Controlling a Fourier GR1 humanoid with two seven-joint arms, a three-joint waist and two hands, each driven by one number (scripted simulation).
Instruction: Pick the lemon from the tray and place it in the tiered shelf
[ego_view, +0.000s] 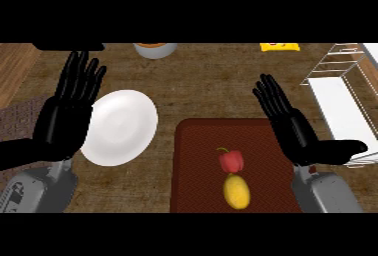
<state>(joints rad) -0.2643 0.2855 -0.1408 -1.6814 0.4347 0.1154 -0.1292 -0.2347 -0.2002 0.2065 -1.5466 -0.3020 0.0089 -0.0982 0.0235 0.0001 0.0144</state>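
Lemon: one, yellow, lying on the tray's near part, just below the pepper, held by nothing.
Red pepper: one, on the tray, touching or nearly touching the lemon's far end.
Tray: one, dark red, on the counter between the two forearms.
Tiered shelf: one, white wire frame, at the right edge.
Plate: one, white, left of the tray.
Left robot hand: fingers straight and spread, empty, beside the plate.
Right robot hand: fingers straight, empty, at the tray's right edge.
Far edge: one grey bowl, one yellow packet.
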